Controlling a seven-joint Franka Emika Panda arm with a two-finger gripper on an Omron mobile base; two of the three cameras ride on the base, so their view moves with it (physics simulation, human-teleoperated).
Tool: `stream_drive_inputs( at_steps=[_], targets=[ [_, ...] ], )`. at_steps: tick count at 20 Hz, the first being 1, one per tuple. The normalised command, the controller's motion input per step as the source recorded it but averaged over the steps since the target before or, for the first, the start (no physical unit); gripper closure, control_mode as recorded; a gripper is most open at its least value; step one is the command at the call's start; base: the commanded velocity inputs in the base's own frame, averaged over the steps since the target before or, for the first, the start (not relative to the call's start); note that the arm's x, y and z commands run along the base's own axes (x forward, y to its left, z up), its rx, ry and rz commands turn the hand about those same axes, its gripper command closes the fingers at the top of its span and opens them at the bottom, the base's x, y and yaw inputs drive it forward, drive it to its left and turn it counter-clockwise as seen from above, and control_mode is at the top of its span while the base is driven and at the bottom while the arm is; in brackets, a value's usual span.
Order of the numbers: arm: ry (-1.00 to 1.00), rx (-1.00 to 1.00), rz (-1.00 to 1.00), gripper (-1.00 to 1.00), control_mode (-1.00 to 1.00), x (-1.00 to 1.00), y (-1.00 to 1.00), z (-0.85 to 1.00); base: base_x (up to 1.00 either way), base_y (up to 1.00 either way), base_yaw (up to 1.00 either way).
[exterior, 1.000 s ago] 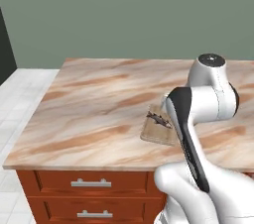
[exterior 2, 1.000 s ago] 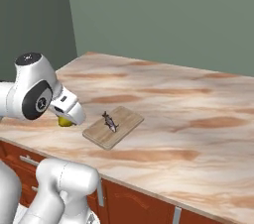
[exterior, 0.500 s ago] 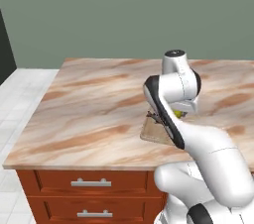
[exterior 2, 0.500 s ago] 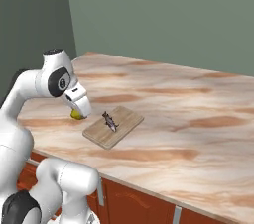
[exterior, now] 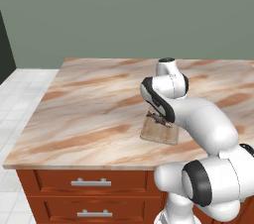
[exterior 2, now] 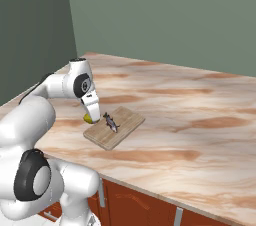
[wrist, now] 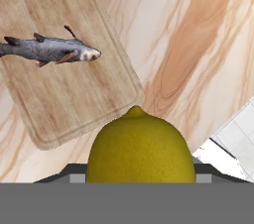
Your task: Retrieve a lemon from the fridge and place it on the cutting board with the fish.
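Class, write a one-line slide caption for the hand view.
Gripper holding a bright yellow lemon above the marbled countertop, beside a tan wooden board bearing a grey fish.

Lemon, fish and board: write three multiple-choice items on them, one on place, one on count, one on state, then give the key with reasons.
1. Where does the fish lie?
A. on the board
B. on the bare counter
C. in a drawer

2. How many fish are on the board?
A. three
B. two
C. one

3. What is the state of the lemon?
A. resting on the board
B. held in the hand
C. lying on the floor

Key:
1 A: the hand view shows the fish lying on the board.
2 C: a single grey fish is there.
3 B: the lemon sits between the fingers, above the counter beside the board's edge.
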Motion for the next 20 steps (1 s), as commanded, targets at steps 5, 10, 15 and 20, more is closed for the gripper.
stream_drive_inputs(
  at_steps=[5,10,15,20],
  targets=[
    [-0.02,0.06,0.00,1.00,-1.00,0.38,0.23,-0.32,0.00,0.00,0.00],
    [0.00,0.00,0.00,1.00,-1.00,0.63,0.01,-0.42,0.00,0.00,0.00],
    [0.00,0.00,0.00,1.00,-1.00,0.48,0.00,-0.46,0.00,0.00,0.00],
    [0.00,0.00,0.00,1.00,-1.00,0.38,0.00,-0.46,0.00,0.00,0.00]
  ],
)
